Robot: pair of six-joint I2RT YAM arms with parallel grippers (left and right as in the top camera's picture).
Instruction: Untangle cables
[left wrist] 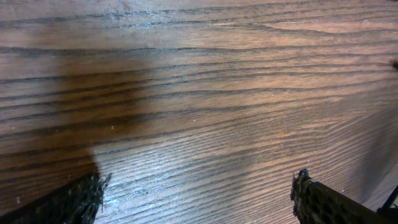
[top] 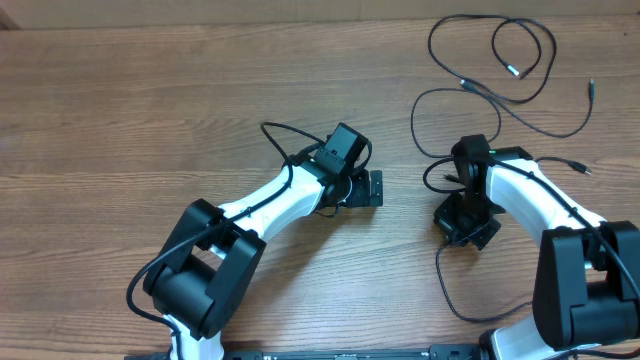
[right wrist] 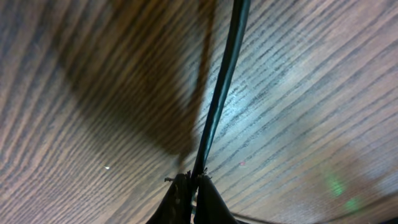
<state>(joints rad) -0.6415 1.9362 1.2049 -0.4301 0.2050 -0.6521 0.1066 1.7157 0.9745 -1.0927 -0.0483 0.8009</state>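
Overhead, the cables [top: 430, 42] lie loose on the wooden table [top: 150, 100], most of them gathered toward 1 o'clock. They are thin black cords with small metal-tipped plugs [top: 515, 72]. Two overlapping loops sit nearest the far edge. A longer strand sweeps out of them toward 3 o'clock and ends in a plug near the right edge. Another strand curves down from the loops toward the right gripper [top: 465, 225], which sits at about 4 o'clock on the table. Below that gripper a single cord [top: 440, 275] trails on toward 5 o'clock and bends along the near edge.

On the right wrist camera I see the right gripper [right wrist: 191, 186] pinched tight, with one cable [right wrist: 217, 106] clamped between its fingertips. That cable looks smooth and slightly glossy. Its long axis runs from the fingertips at 6 o'clock up to about 1 o'clock at the top of the frame, nearly straight with a faint bow, and it throws a dark shadow on the wood to its left.

On the left wrist camera the left gripper [left wrist: 198, 193] stands spread wide, its fingers [left wrist: 68, 202] far apart over bare wood grain and holding nothing. From above, it rests near the table's centre, well apart from the cords.
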